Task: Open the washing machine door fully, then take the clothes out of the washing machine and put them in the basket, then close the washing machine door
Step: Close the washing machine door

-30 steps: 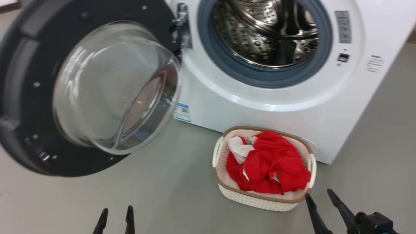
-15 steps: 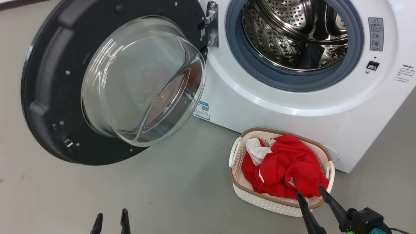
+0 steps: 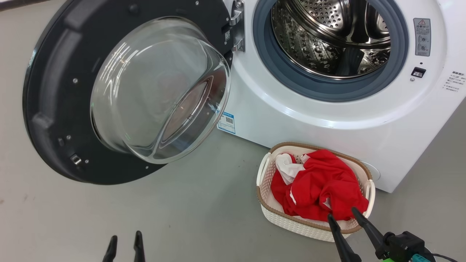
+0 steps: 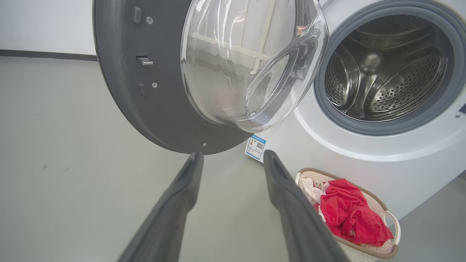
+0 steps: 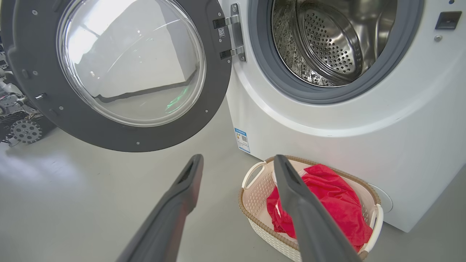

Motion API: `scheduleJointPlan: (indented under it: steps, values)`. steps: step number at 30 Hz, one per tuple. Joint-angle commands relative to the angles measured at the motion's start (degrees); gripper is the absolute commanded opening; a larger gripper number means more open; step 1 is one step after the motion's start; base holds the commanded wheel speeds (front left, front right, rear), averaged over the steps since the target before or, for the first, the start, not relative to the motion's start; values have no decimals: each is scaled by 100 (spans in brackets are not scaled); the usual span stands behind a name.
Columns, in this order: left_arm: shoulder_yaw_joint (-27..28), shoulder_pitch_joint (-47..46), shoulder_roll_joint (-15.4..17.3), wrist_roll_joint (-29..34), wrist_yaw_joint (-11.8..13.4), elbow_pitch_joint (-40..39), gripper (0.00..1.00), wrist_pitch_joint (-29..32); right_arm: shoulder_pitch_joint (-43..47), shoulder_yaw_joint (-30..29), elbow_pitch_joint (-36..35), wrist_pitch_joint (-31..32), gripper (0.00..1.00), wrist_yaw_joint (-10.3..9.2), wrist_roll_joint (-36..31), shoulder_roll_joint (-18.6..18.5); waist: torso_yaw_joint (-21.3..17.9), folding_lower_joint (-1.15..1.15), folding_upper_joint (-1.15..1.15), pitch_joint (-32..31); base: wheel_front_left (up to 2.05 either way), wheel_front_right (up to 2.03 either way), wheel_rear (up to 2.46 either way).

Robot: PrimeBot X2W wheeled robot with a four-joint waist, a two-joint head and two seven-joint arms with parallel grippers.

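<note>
Though left gripper [image 3: 125,236] cut off at bottom edge, fingers apart; right gripper [image 3: 341,213] likewise apart, empty; basket [image 3: 287,222] just ahead of it holds clothes [image 3: 320,185].

**A:** The top edge slices the washing machine [image 3: 291,120], so the upper half of the drum [image 3: 327,36] is lost! The washing machine door [image 3: 47,91] is clipped along its upper rim too.

**B:** Down low, the left gripper [image 3: 126,235] is cut to fingertips by the bottom edge.

**A:** The right gripper [image 3: 341,212] covers part of the near rim of the basket [image 3: 287,223], and the clothes [image 3: 320,185] bury its floor.

**B:** The print on the blue sticker [image 3: 226,123] is too small to read. Same for the warning label [image 3: 422,36].
</note>
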Motion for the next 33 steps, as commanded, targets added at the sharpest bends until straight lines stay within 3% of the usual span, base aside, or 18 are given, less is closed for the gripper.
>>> scheduleJointPlan:
  steps: [1,2,3,9,13,20,26,33]
  values:
    - [163,-140,40,-54,-29,-186,29,-30,-189,110,-128,-37,100,42,47,-88,-5,0,0,-7,0,0,0]
    - [169,-159,40,-49,-53,-207,2,-30,-177,100,-130,-37,100,42,45,-85,-8,0,0,-12,0,0,0]
    - [192,-183,40,-37,-77,-239,0,-30,-161,92,-134,-37,100,42,43,-80,-12,0,0,-20,0,0,0]
    - [702,-620,40,97,-283,-763,0,-31,-58,-1,-177,-37,100,42,11,-28,-26,0,0,-2,0,0,0]
    - [1321,-1228,61,453,-653,-1182,0,-31,-3,-54,-211,-37,100,42,-17,-19,-47,0,0,49,0,0,0]
    - [2265,-2734,610,696,-1078,-1358,0,-31,-35,-89,-243,-37,100,42,-50,-73,-194,0,0,206,0,0,0]
    - [2816,-4079,1214,216,-1222,-513,0,-31,-87,-110,-273,-37,100,42,-64,-139,-306,0,0,354,0,0,0]
    - [3173,-5168,1759,-775,-1244,1314,0,49,-133,-136,-303,-37,100,42,-88,-183,-392,0,0,439,0,0,0]
